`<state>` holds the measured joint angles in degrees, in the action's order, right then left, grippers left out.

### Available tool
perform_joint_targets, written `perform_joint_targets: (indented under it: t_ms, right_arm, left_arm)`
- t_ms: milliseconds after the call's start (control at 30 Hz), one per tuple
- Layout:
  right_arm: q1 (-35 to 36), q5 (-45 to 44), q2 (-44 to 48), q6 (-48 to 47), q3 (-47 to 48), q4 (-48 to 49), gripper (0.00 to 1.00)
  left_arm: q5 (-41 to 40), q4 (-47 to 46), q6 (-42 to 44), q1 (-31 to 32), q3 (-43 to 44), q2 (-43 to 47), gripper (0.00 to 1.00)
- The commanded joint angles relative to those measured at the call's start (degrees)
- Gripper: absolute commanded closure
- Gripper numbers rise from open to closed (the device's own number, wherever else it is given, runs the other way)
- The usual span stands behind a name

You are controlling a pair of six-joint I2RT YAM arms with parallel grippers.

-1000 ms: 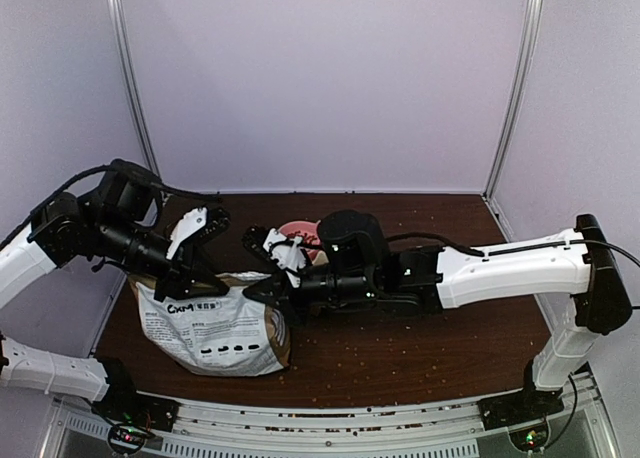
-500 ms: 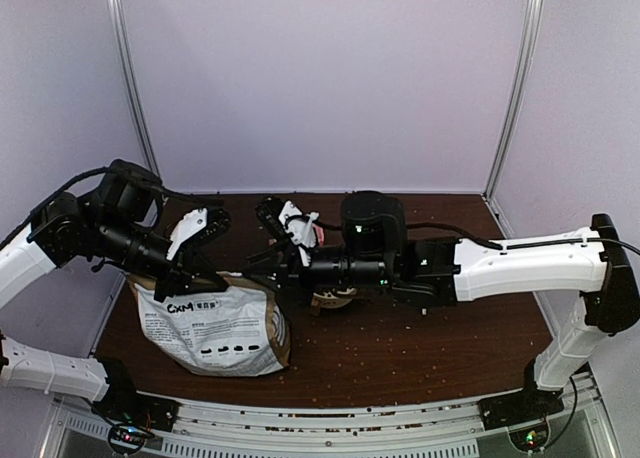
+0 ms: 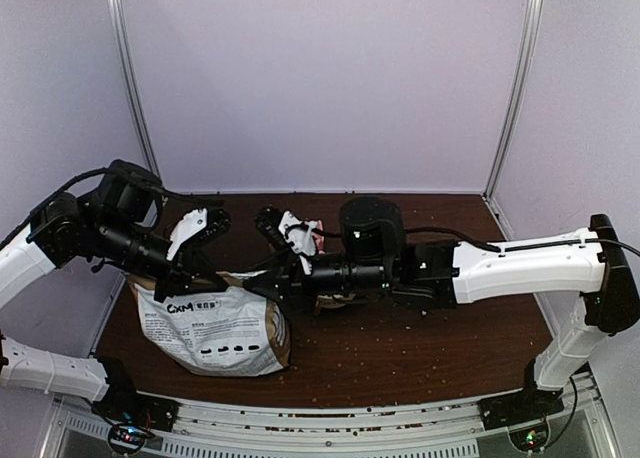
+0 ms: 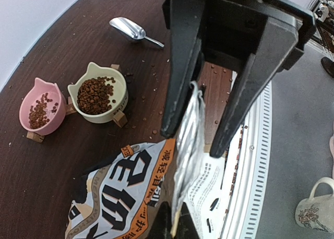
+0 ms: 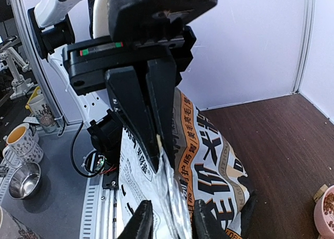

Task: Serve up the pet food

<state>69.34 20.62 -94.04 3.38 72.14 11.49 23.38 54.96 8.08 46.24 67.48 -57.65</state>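
Observation:
The pet food is brown kibble, which fills a cream cat-ear bowl and lies thinly in a pink one. The printed bag leans at the table's front left, top edge up. My left gripper is shut on one end of that foil-lined top edge. My right gripper has its fingers on the other end of the edge, and they stand open around the thin foil. In the top view my right arm hides both bowls.
A silver scoop lies empty on the table beyond the bowls. Loose kibble is scattered over the brown table. The ribbed front rail runs right beside the bag. The pink bowl's rim shows in the right wrist view.
My right arm rose a little at the bag's top edge. My left arm and the bag have stayed still.

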Motion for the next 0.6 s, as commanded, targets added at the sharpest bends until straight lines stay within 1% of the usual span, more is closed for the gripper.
perform_joint_targets:
  t_ms: [0, 133, 167, 200, 233, 300, 400, 433, 467, 500, 533, 567]
  right_arm:
    - [-0.5, 0.4, 0.6, 0.2, -0.5, -0.9, 0.73]
    - [-0.7, 0.2, 0.5, 0.5, -0.7, -1.3, 0.84]
    - [-0.8, 0.3, 0.5, 0.6, -0.7, -1.3, 0.88]
    - [-0.7, 0.4, 0.6, 0.6, -0.7, -1.3, 0.95]
    - [-0.7, 0.3, 0.7, 0.6, -0.7, -1.2, 1.00]
    - [-0.9, 0.2, 0.9, 0.8, -0.7, -1.1, 1.00]
    - [-0.9, 0.2, 1.3, 1.0, -0.9, -0.4, 1.00]
    - [-1.0, 0.2, 1.5, 1.1, -0.9, -0.3, 1.00]
    - [-1.0, 0.2, 1.7, 1.1, -1.0, -0.2, 1.00]
    - [-1.0, 0.1, 1.8, 1.2, -1.0, -0.2, 1.00]
    - [-1.0, -0.1, 1.9, 1.3, -0.9, -0.3, 1.00]
    - [-1.0, -0.3, 2.0, 1.4, -1.1, -0.5, 0.97]
  left_arm:
    - [-1.7, 0.2, -0.7, 0.1, 1.0, 0.3, 1.00]
    - [-1.6, 0.2, -0.6, 0.1, 1.1, 0.3, 1.00]
    - [-1.7, 0.2, -0.6, 0.1, 1.0, 0.3, 1.00]
    - [-1.6, 0.2, -0.6, 0.1, 1.0, 0.3, 1.00]
    - [-1.5, 0.2, -0.6, 0.1, 1.0, 0.3, 1.00]
    - [-1.1, 0.1, -0.6, 0.1, 1.2, 0.0, 1.00]
    - [-0.2, 0.1, -0.9, 0.1, 1.7, -1.0, 0.71]
    - [0.4, 0.0, -1.0, 0.1, 1.9, -1.4, 0.66]
    - [1.0, -0.1, -1.0, 0.1, 1.9, -1.9, 0.66]
    - [1.6, -0.1, -1.0, 0.1, 2.0, -2.3, 0.70]
    - [1.9, -0.1, -0.9, 0.1, 2.0, -2.7, 0.77]
    - [2.0, -0.1, -0.8, 0.1, 2.1, -3.0, 0.85]
